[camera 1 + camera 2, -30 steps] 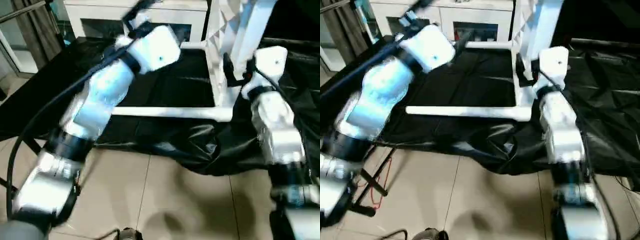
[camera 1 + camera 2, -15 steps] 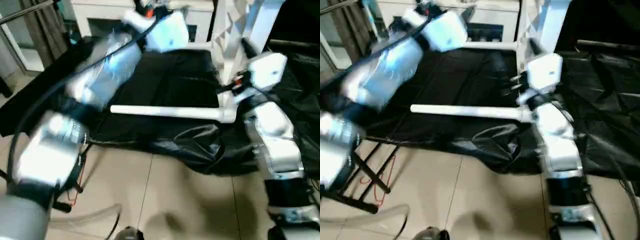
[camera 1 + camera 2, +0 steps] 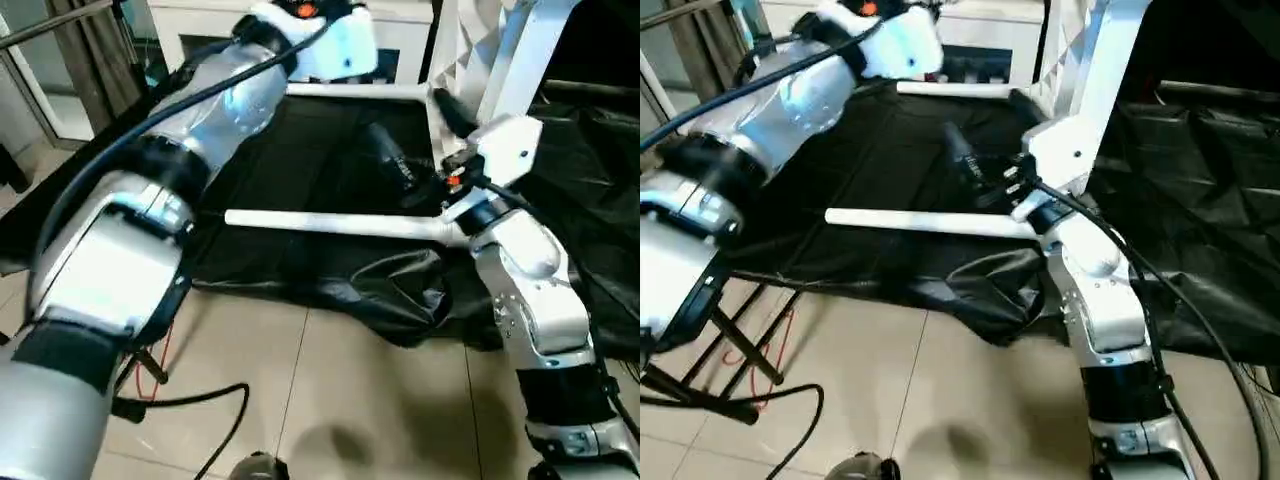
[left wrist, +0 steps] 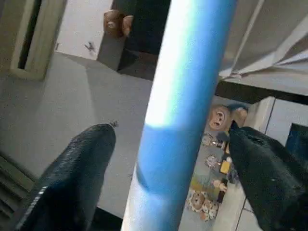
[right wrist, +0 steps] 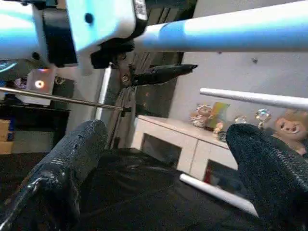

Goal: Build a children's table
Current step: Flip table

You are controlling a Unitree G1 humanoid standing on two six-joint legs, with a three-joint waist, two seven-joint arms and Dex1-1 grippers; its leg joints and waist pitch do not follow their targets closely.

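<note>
The children's table is partly put together. Its white tabletop [image 3: 455, 40] stands on edge at the back right, ribbed underside facing left. A near leg [image 3: 330, 222] and a far leg [image 3: 350, 90] stick out leftward over the black cloth. My left gripper [image 4: 172, 127] is raised at the back and stands open, with one finger on each side of an upper leg [image 4: 187, 72] and gaps on both sides. That leg [image 5: 240, 29] runs out from the left gripper in the right wrist view. My right gripper [image 3: 425, 140] is open and holds nothing, above the cloth between the two lower legs, close to the tabletop.
A black cloth [image 3: 330, 160] covers the work surface and hangs over its front edge. A white cabinet [image 3: 190, 30] stands behind. Beige floor tiles [image 3: 330, 380] lie in front, with a black stand's feet [image 3: 710, 370] and cables at the left.
My left arm has swung up and back toward the top of the picture. My right gripper has moved left from the tabletop's edge and now sits over the cloth. The camera has also shifted.
</note>
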